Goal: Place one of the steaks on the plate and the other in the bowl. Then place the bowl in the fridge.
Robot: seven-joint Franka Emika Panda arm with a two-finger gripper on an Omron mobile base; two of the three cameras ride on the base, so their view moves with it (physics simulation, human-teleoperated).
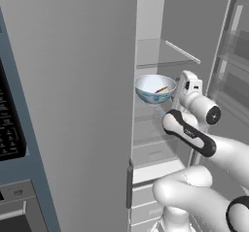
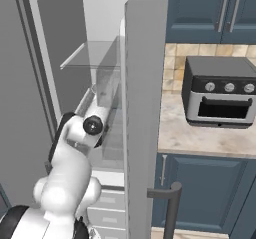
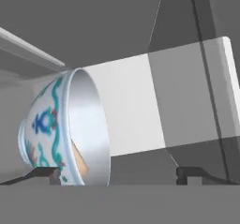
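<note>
The fridge (image 1: 73, 105) stands open. On a shelf inside it sits the pale blue-patterned bowl (image 1: 155, 88), and one steak (image 1: 162, 89) lies in it as a small tan-pink sliver. My gripper (image 1: 175, 91) is just right of the bowl, at rim height. The hand view is rolled, so the bowl (image 3: 61, 129) looks tipped on its side. There my gripper (image 3: 119, 174) is open, and the bowl's rim is by the left fingertip (image 3: 47, 174), apart from the right one. The plate is out of view.
A glass shelf (image 1: 168, 56) hangs above the bowl and white drawers (image 1: 151, 153) lie below. The fridge's right door (image 2: 145, 108) stands edge-on beside my arm. A toaster oven (image 2: 220, 95) sits on the counter, and a black built-in oven (image 1: 9, 129) is at far left.
</note>
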